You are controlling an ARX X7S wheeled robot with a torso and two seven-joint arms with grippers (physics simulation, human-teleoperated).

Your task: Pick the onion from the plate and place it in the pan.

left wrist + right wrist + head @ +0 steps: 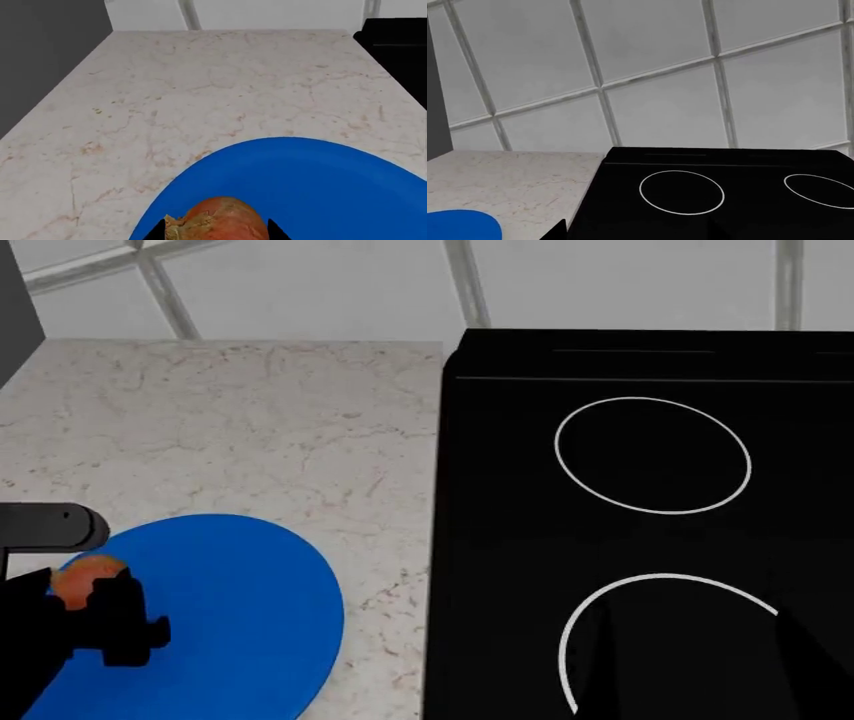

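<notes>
The orange-brown onion [223, 220] lies near the blue plate's [320, 185] edge in the left wrist view. My left gripper [215, 231] is shut on the onion, one dark fingertip pressed to each side. From the head camera the onion [80, 580] shows at the plate's [227, 620] left rim, half hidden by the left gripper [104, 602]. Whether it rests on the plate or hangs just above it I cannot tell. My right gripper [637, 232] hovers open over the black cooktop, holding nothing. The pan is out of view.
A marble counter [240, 430] carries the plate. To its right lies a black cooktop [507, 540] with white burner rings [651, 455]. A grey tiled wall [660, 75] stands behind. A dark grey panel [47, 45] borders the counter's left side.
</notes>
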